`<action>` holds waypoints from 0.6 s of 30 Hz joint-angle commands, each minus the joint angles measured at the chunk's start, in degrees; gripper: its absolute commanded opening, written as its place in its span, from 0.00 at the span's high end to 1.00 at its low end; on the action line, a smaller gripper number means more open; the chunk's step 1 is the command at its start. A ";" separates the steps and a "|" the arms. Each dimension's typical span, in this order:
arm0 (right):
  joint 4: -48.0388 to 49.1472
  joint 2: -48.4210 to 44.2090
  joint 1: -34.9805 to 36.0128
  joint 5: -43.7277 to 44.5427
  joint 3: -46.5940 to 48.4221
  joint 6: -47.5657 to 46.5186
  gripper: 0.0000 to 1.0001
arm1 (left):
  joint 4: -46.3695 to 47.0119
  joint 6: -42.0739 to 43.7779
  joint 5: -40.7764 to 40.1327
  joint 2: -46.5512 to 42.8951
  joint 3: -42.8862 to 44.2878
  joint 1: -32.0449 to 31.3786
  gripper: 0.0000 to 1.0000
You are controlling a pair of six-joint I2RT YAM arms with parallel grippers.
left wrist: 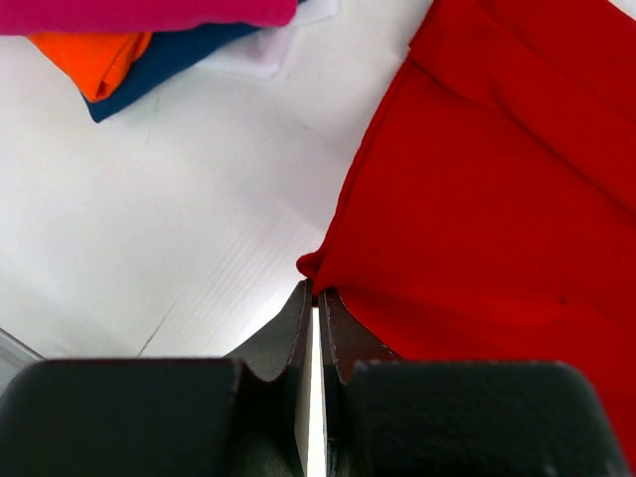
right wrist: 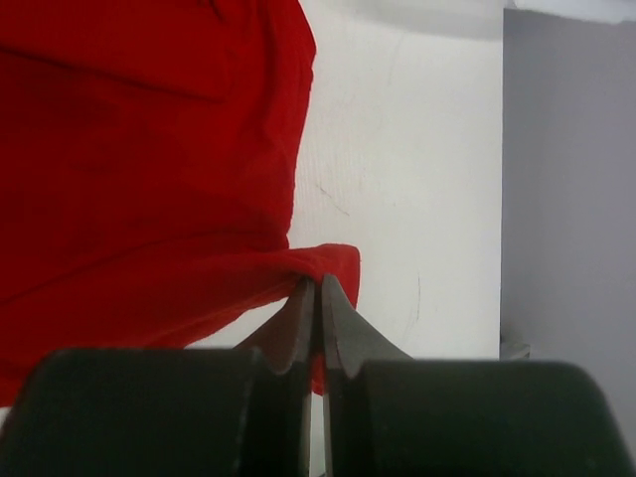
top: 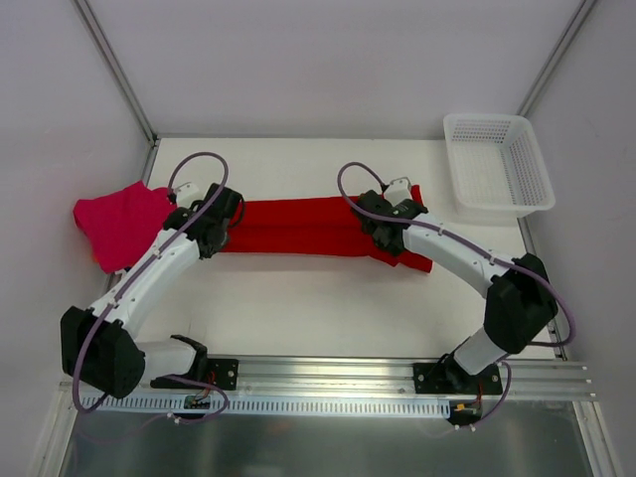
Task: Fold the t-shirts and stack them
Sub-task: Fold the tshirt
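left jaws and right jaws each clamp one end of the red t-shirt (top: 298,227), stretched along the bench (top: 318,298); magenta t-shirt (top: 114,224) lies just left of it.

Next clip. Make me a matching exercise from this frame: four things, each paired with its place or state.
1 red shirt
2 pink shirt
3 basket
4 left gripper

A far right corner of the table
B stretched across the middle
C at the far left
D shut on a red corner

Pairs: 1-B, 2-C, 3-A, 4-D
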 commanded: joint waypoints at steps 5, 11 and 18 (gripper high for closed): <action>8.29 8.40 -4.15 0.48 8.46 -8.92 0.99 | -1.67 1.27 -3.32 10.38 7.89 3.82 1.00; 12.60 15.51 -7.50 -0.14 15.31 -14.63 0.99 | -0.97 2.67 -2.97 17.41 13.78 6.81 1.00; 13.40 22.81 -11.02 -2.07 23.75 -19.91 0.99 | -0.36 6.62 -0.33 26.73 20.37 9.01 1.00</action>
